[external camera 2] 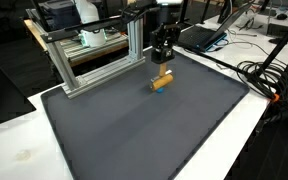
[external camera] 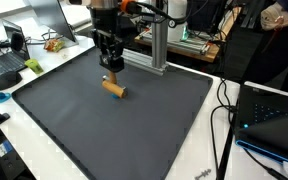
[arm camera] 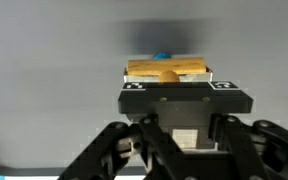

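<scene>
A short wooden block [external camera: 115, 88] with a blue spot on it hangs tilted above the far part of the dark mat [external camera: 104, 130] in both exterior views, and shows as block [external camera 2: 161, 82] near the frame. My gripper [external camera: 111, 72] comes straight down onto it from above and is shut on it. In the wrist view the block [arm camera: 169, 69] sits right at the tip of the gripper [arm camera: 169, 84], across its width. The fingertips themselves are hidden behind the gripper body there. The block does not rest on the mat but hangs clear above it.
An aluminium frame [external camera: 156, 50] stands at the mat's far edge, close behind the gripper, also seen as frame [external camera 2: 89, 55]. Laptops [external camera: 6, 60] and cables [external camera: 224, 110] lie on the white table around the mat. Another laptop [external camera 2: 199, 35] sits beyond the gripper.
</scene>
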Tool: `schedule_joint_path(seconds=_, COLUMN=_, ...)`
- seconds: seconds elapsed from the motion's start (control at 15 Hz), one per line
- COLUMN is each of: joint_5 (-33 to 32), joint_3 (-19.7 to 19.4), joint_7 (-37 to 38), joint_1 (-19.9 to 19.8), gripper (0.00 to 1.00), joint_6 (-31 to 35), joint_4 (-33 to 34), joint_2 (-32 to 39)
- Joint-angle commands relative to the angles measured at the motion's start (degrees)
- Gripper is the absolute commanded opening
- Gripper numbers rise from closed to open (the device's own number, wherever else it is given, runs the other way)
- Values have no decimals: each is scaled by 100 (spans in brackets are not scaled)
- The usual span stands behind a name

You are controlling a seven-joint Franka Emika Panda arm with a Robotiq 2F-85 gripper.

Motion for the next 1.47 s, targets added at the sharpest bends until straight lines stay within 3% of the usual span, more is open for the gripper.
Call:
schedule_joint_path(seconds=0.0, joint_5=205, joint_3=-103, joint_7=-176, joint_1=91, gripper=22, joint_6=-76, joint_4=198, joint_2=147)
schedule_joint_path(seconds=1.4, joint_5=263, joint_3=-152, joint_7=-240, joint_1=94, gripper=22, joint_6=-287, joint_4=315, joint_2=450)
